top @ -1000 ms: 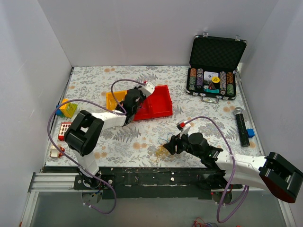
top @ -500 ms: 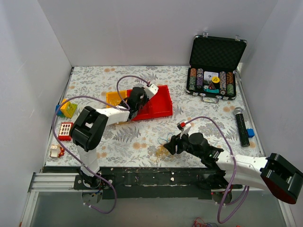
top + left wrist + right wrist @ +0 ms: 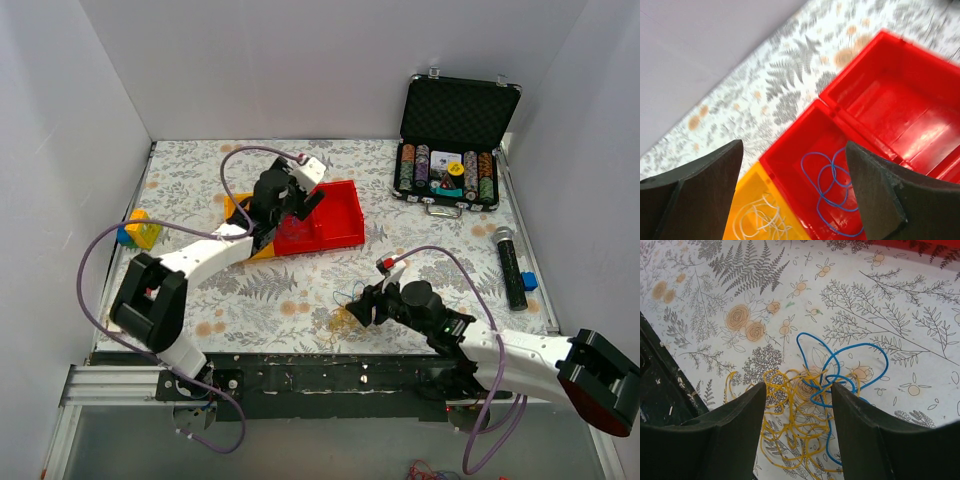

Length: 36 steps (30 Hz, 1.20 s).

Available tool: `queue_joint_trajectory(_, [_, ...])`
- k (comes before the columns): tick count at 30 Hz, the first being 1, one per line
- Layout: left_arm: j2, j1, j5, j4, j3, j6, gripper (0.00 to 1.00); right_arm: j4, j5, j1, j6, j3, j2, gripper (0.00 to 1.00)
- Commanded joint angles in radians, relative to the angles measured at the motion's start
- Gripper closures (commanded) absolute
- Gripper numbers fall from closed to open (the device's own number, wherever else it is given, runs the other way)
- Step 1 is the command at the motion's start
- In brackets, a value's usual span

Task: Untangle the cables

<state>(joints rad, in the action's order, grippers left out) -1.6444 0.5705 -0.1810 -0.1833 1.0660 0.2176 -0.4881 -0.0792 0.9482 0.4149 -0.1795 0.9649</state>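
A tangle of thin yellow and blue cables (image 3: 807, 407) lies on the floral table near its front edge, also seen from above as the cables (image 3: 347, 312). My right gripper (image 3: 798, 386) hangs open just above that tangle, one finger on each side, touching nothing I can see; from above the right gripper (image 3: 360, 305) sits at the tangle's right edge. A separate blue wire (image 3: 832, 190) lies loose in the red tray (image 3: 900, 100). A whitish wire (image 3: 760, 220) lies in the yellow tray (image 3: 752, 187). My left gripper (image 3: 794, 150) is open and empty above both trays.
The red tray (image 3: 345, 228) and the yellow tray (image 3: 235, 208) sit side by side mid-table. An open black case of poker chips (image 3: 450, 170) stands back right. A black cylinder (image 3: 512, 265) with a blue block (image 3: 529, 281) lies at the right. Yellow and blue toy blocks (image 3: 140, 230) lie at the left.
My left gripper went from shut to open and lifted back over the trays, with the blue wire left in the red tray. The right arm has stayed still.
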Motion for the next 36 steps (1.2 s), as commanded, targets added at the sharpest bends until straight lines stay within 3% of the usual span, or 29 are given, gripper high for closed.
queue_joint_trajectory(1, [0.202, -0.006, 0.124, 0.011, -0.021, 0.012, 0.15, 0.002, -0.02, -0.002, -0.001, 0.006, -0.038, 0.37])
queue_joint_trajectory(4, [0.326, -0.001, 0.38, 0.146, -0.072, -0.035, 0.03, 0.023, -0.034, -0.003, -0.005, 0.009, -0.074, 0.37])
queue_joint_trajectory(7, [0.399, 0.069, 0.529, 0.258, -0.156, -0.072, 0.02, 0.06, -0.06, -0.003, -0.014, 0.017, -0.135, 0.37])
queue_joint_trajectory(11, [0.411, 0.179, 0.62, 0.343, -0.234, -0.089, 0.04, 0.149, -0.119, -0.002, -0.011, 0.02, -0.248, 0.37])
queue_joint_trajectory(15, [0.339, 0.255, 0.608, 0.331, -0.278, -0.097, 0.04, 0.252, -0.177, -0.002, 0.002, 0.025, -0.368, 0.38])
queue_joint_trajectory(21, [0.212, 0.256, 0.551, 0.283, -0.258, 0.044, 0.04, 0.348, -0.223, -0.002, 0.027, 0.043, -0.517, 0.39])
queue_joint_trajectory(29, [0.103, 0.256, 0.534, 0.277, -0.209, 0.285, 0.09, 0.355, -0.214, -0.002, 0.032, 0.029, -0.503, 0.39])
queue_joint_trajectory(36, [0.029, 0.241, 0.466, 0.265, -0.181, 0.414, 0.25, 0.35, -0.208, -0.002, 0.016, 0.012, -0.496, 0.39])
